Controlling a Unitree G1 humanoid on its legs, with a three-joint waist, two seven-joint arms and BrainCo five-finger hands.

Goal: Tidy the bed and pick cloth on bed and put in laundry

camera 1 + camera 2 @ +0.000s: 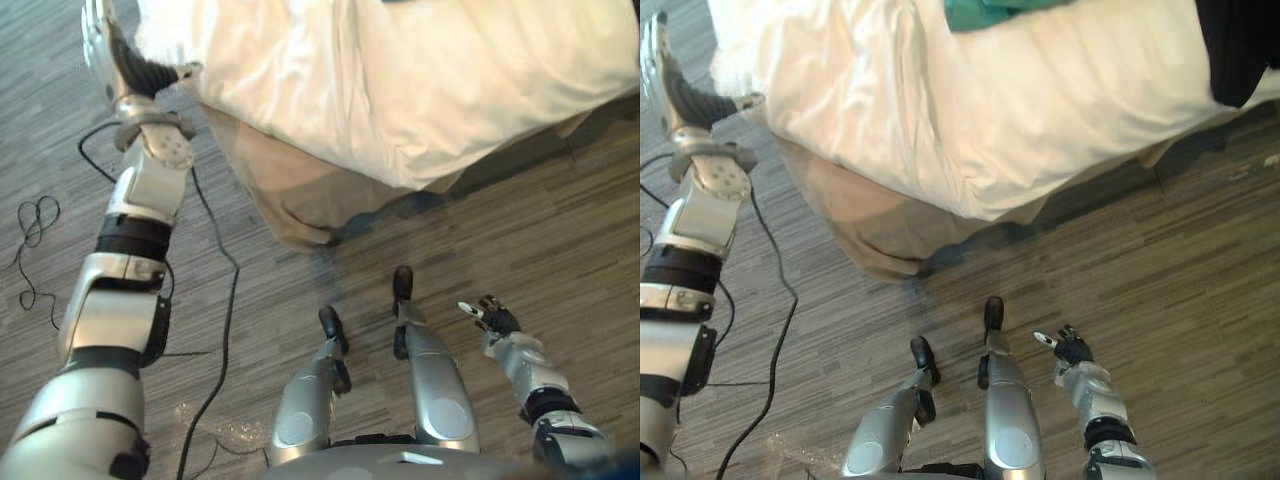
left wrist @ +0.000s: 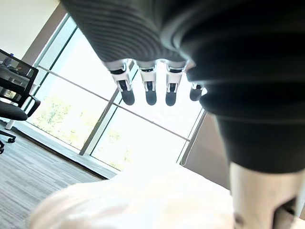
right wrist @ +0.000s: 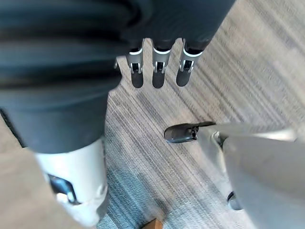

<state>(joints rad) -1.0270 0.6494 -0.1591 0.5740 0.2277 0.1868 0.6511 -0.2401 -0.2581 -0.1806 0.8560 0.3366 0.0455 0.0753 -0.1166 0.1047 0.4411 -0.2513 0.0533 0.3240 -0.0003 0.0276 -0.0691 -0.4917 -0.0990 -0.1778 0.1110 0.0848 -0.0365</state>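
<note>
The bed (image 1: 420, 80) takes up the upper part of both eye views. Its cream duvet (image 1: 970, 110) is rumpled and hangs over the near corner, and a tan sheet (image 1: 290, 190) sags below it to the grey plank floor (image 1: 560, 230).

There are two loose items on the bedding. A teal cloth (image 1: 985, 12) lies at the far edge of the right eye view, and a black cloth (image 1: 1240, 50) lies toward the robot's right. Both are well apart from either hand.

The left hand (image 1: 150, 72) is raised at the bed's left corner, just beside the duvet edge. In its wrist view the fingers (image 2: 150, 93) are straight and carry nothing. The right hand (image 1: 495, 320) hangs low over the floor, relaxed and empty.

We judge this to be an early stage: approaching the bed, with nothing picked yet.

The next move calls for a reach across the duvet toward a cloth, probably leaning in, then curling the fingers into the fabric.
</note>
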